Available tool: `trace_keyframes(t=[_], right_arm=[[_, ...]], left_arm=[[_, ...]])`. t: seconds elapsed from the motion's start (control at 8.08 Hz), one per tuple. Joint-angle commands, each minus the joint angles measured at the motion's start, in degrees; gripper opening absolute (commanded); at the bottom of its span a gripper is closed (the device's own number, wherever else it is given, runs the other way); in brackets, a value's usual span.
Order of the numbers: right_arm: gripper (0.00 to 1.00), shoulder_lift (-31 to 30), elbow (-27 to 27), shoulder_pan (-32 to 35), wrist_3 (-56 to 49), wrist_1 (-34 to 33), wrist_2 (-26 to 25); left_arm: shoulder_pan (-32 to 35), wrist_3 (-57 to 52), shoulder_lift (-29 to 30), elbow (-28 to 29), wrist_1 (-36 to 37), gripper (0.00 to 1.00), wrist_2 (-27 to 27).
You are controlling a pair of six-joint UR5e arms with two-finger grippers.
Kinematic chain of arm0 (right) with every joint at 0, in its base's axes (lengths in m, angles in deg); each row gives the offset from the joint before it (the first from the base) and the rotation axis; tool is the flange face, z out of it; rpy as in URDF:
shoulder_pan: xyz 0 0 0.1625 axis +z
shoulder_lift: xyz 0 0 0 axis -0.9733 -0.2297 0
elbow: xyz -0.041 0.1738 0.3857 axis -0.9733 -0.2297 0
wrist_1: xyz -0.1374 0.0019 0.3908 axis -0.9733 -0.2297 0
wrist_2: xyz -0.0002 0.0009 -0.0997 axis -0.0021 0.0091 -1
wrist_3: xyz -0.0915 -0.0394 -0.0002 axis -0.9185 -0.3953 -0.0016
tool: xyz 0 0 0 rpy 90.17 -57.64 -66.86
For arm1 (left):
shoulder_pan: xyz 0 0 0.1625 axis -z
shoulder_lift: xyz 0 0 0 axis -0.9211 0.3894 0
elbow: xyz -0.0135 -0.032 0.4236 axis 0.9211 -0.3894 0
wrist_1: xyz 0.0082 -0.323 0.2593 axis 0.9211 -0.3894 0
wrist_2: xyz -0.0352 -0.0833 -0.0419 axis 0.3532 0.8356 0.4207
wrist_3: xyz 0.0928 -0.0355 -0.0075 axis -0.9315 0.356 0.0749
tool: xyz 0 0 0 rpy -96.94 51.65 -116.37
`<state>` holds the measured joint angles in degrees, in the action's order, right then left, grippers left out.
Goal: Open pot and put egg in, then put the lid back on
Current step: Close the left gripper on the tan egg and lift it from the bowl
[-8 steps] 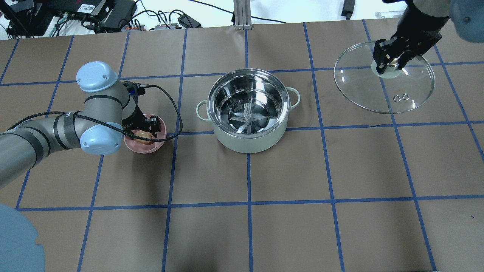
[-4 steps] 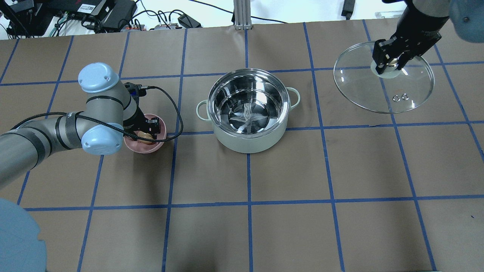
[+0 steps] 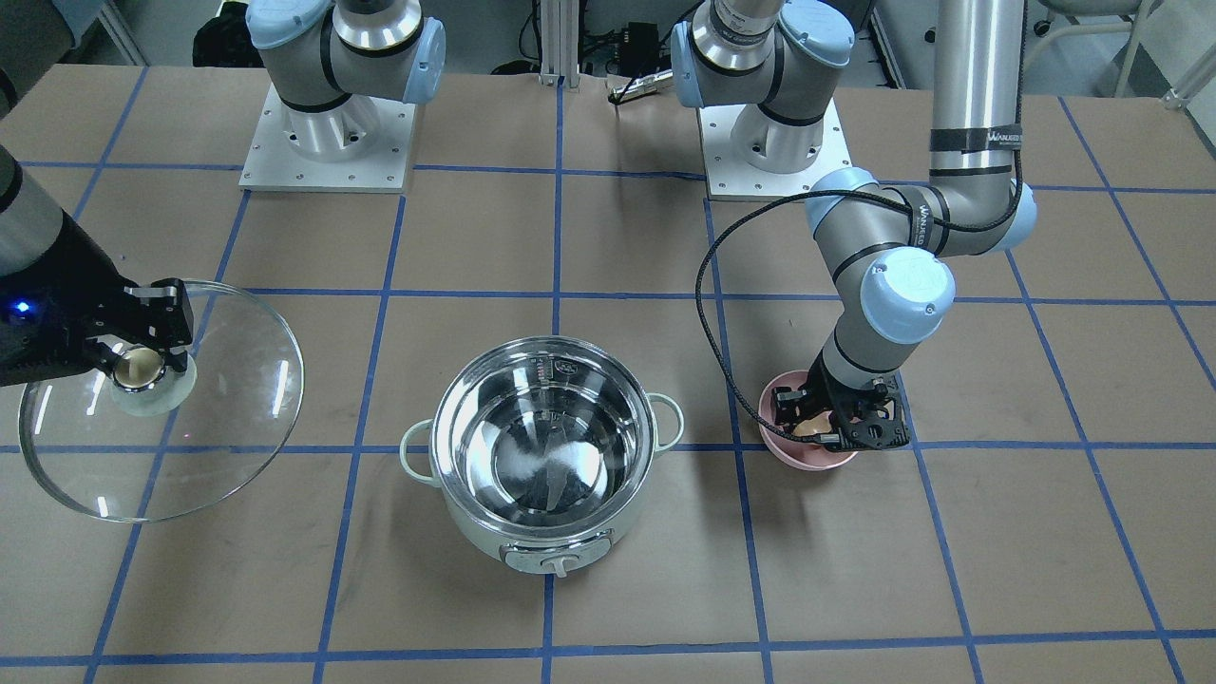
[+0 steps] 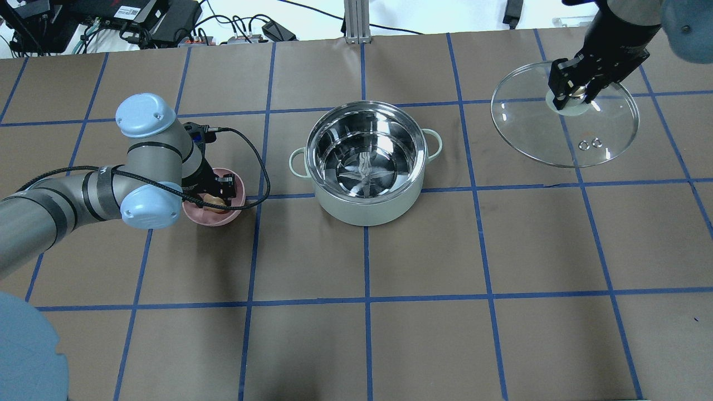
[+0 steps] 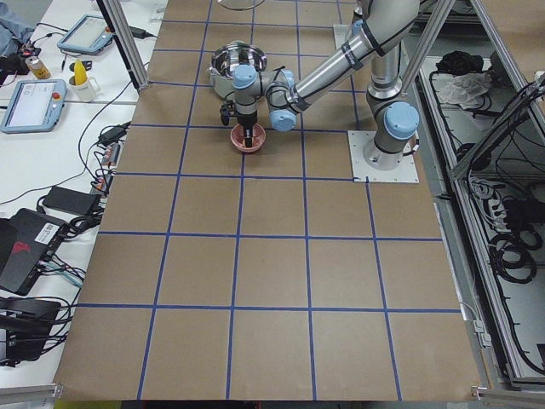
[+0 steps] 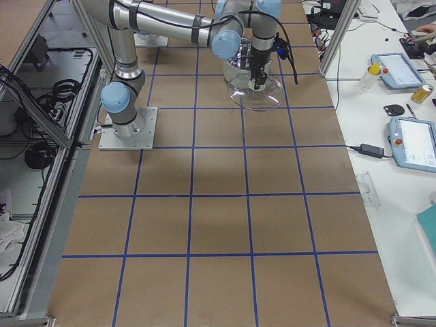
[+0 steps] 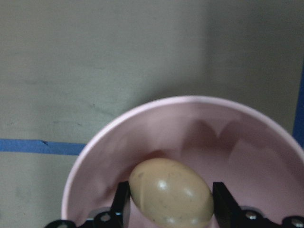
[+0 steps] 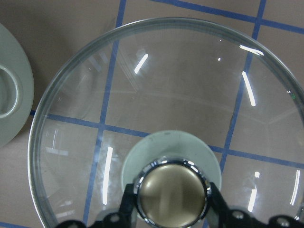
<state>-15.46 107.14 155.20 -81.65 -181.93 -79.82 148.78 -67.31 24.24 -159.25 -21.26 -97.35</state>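
Left wrist: egg (image 7: pixel 171 192) lies on its side in the pink bowl (image 7: pixel 190 133), near the bowl's near wall. Left gripper (image 7: pixel 172 205) is down inside the bowl, one finger flush against each end of the egg, pinching it. The egg sits low in the bowl; whether it is clear of the bottom cannot be told. Right wrist: right gripper (image 8: pixel 171 202) is clamped on the beige knob (image 8: pixel 172 190), a finger on either side. The glass lid (image 8: pixel 166 95) fills the view, with blue grid tape showing through it. Front-facing: pot (image 3: pixel 541 456) stands open at mid-table, steel inside bare, dial facing the camera. The bowl is just beside the pot on the robot's left, not touching it, and the left arm comes straight down into it. The lid hangs tilted off the right gripper, well apart from the pot on the robot's right. Whether its low rim touches the table (image 3: pixel 855 589) cannot be told. Overhead: same layout, bowl left, pot centre, lid far right. A black cable (image 4: pixel 259 167) loops from the left wrist toward the pot without reaching it. Two small steel rings show in the lid glass. Exterior left: near arm reaches down into the bowl, pot just beyond. Exterior right: near arm holds the lid, pot behind it.
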Motion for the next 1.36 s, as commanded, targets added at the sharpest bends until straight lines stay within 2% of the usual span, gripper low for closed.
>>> trace_keyframes(t=[0.0,0.25,0.62,0.87,0.99,1.24], right_arm=[[0.0,0.03,0.0,0.0,-0.33,0.23,0.0],[0.0,-0.06,0.0,0.0,-0.25,0.32,0.0],[0.0,-0.06,0.0,0.0,-0.25,0.41,0.0],[0.0,-0.06,0.96,0.0,-0.33,-0.2,-0.17],[0.0,-0.06,0.97,0.0,-0.68,-0.47,-0.09],[0.0,-0.06,0.97,0.0,-0.69,-0.29,-0.09]], left_arm=[[-0.05,-0.09,-0.13,0.0,0.0,0.36,-0.03],[0.04,-0.1,-2.23,0.35,-0.26,0.34,-0.38],[0.04,0.43,-8.55,0.7,-11.03,0.34,-0.38],[0.48,0.96,-11.72,0.79,-15.36,0.34,0.06],[0.92,2.88,-12.26,1.84,-15.99,0.34,2.5],[4.41,7.35,-12.0,8.75,-20.44,0.34,4.8]])
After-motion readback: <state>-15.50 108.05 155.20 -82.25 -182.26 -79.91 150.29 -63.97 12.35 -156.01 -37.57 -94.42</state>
